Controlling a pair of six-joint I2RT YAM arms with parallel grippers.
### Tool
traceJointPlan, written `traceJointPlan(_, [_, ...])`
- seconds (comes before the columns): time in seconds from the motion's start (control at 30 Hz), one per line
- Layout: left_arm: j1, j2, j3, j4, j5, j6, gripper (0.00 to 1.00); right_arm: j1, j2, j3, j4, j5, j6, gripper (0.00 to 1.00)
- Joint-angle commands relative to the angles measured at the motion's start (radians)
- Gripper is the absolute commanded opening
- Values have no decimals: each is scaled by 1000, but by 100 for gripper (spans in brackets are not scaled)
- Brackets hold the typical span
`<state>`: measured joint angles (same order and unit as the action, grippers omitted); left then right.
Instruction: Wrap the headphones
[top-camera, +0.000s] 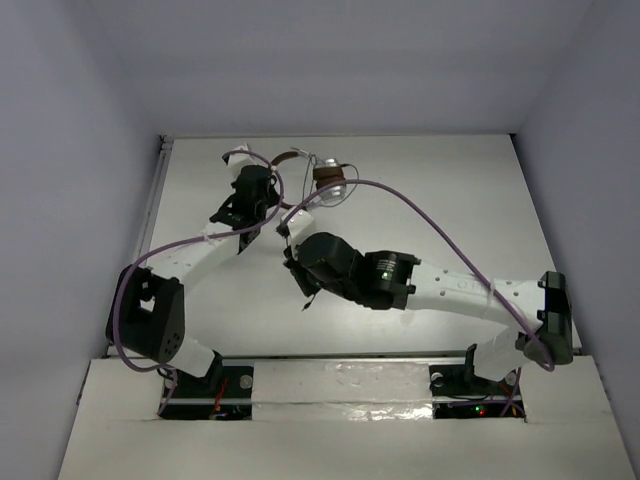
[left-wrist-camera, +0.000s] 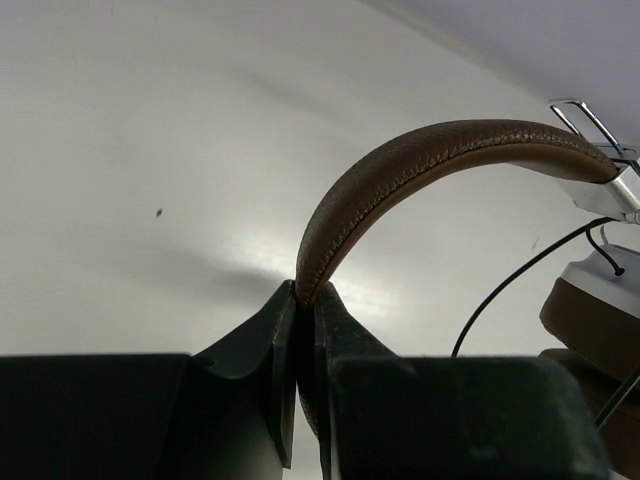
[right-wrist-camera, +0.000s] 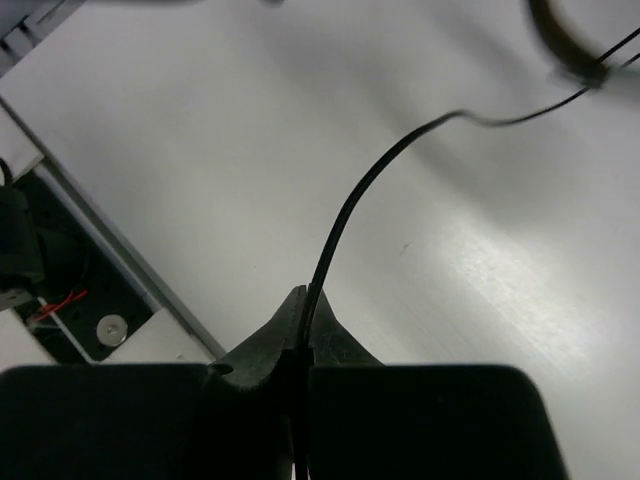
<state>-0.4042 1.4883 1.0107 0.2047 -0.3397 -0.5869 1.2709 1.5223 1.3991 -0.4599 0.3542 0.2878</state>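
I'm clamping the left gripper (left-wrist-camera: 305, 300) tight on the headband (left-wrist-camera: 420, 150), jaws closed on the brown edge where it is curving down to me. The headphones (top-camera: 320, 175) are sitting at the far middle of the bench (top-camera: 450, 200), just right of that gripper. From the left wrist view I cannot tell whether the cups are resting on the bench or hanging clear of it. Two ear pads are showing at the right edge of that view, with thin dark wire trailing past them.

Now the right gripper (right-wrist-camera: 305, 295): jaws closed and pinching the cord (right-wrist-camera: 340, 215), which is rising out of the tips and bending off to the far right toward the headphones. It is running loose, with a kink in it, not taut.

As I'm reading it, this is the start of the winding. I'm anchoring the headphones on one side and holding the cord on the other, and I'm seeing no turns laid round the headband yet.

The next move is calling for the right gripper to carry the cord round the headphones while the left is holding them steady. I'm wanting light tension only. The cord is thin and could slip out of the pinch, or a hard tug could drag the headphones. The two arms are working near each other, so the loop needs room.
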Motion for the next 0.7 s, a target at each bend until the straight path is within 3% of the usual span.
traceJointPlan(0.0, [-42, -106, -47, 52, -21, 41, 0, 1, -45, 92, -54, 133, -124, 0])
traceJointPlan(0.4, [-70, -237, -149, -53, 143, 67, 0, -208, -85, 129, -43, 180, -256, 0])
traceJointPlan(0.67, [-108, -255, -159, -117, 248, 107, 0, -355, -67, 139, 72, 235, -277, 0])
